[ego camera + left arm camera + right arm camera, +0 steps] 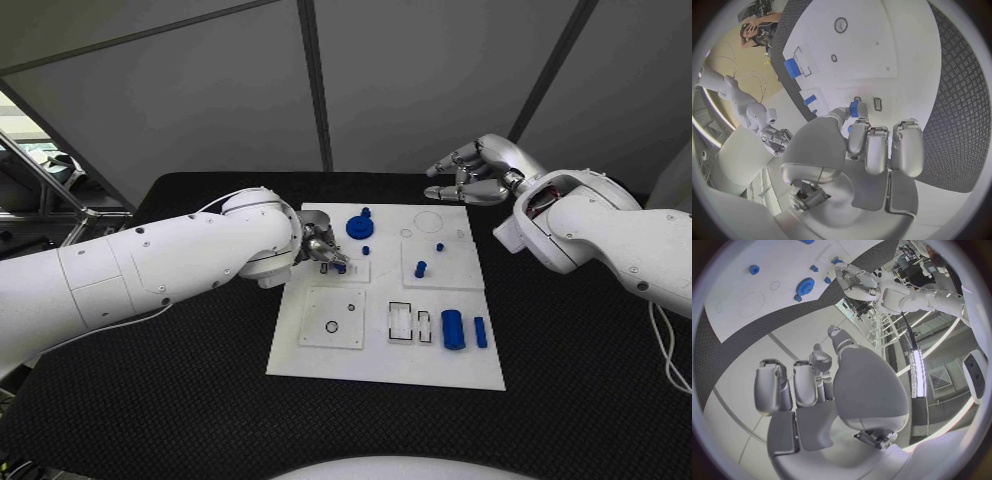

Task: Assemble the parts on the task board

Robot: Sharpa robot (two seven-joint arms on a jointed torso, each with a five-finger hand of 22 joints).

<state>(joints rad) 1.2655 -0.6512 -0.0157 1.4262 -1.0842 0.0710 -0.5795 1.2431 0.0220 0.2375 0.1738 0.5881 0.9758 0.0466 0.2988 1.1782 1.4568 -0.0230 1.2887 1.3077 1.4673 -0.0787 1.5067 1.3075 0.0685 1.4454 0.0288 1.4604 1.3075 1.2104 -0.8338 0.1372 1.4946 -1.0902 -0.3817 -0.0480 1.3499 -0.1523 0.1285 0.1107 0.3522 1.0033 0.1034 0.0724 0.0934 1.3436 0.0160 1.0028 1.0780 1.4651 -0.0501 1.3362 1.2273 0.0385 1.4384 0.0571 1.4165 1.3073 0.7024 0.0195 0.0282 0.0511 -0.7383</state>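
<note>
Left hand (323, 250) pinches a blue part (854, 108) over the board (433, 365), seating comes next; right hand (476, 172) hangs curled, empty.

Head camera looks down; wrist cameras close behind hands; all share task board (389, 370).

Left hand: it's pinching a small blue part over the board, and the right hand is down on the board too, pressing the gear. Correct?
Partly. The left hand does pinch a small blue part over the task board. But the head view shows the right hand beyond the board's far edge, holding nothing, apart from the blue gear.
</note>
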